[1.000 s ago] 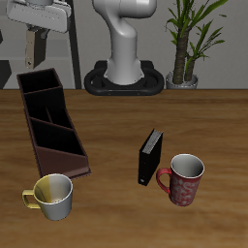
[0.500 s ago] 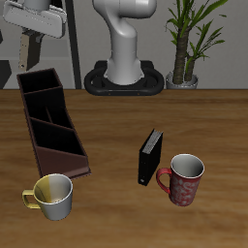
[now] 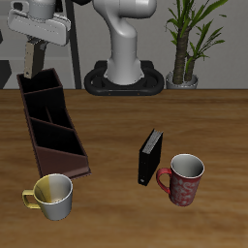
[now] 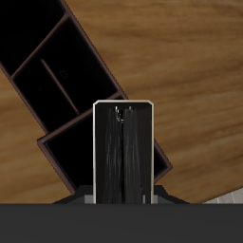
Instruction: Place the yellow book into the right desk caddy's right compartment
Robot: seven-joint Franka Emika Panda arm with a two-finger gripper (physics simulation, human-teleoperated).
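Note:
My gripper (image 3: pixel 35 45) is shut on the yellow book (image 3: pixel 32 61), a thin grey book that hangs upright below the fingers. It hovers just above the back end of the right desk caddy (image 3: pixel 81 155), a long dark maroon box. In the wrist view the book (image 4: pixel 121 152) shows edge-on, over the short squarish end cell (image 4: pixel 74 150) of the caddy (image 4: pixel 95 52). That end cell shows in the exterior view (image 3: pixel 41 85) right under the book. The book is above the rim, not inside.
A black book (image 3: pixel 148 158) stands upright mid-table beside a red mug (image 3: pixel 182 179). A yellow mug (image 3: pixel 53 196) sits near the front edge by the caddy's near end. The robot base (image 3: pixel 124 79) and a potted plant (image 3: pixel 189 44) stand at the back.
The gripper with the book has come down and the book has stayed upright, ending closer to the caddy's back end. Nothing else moved.

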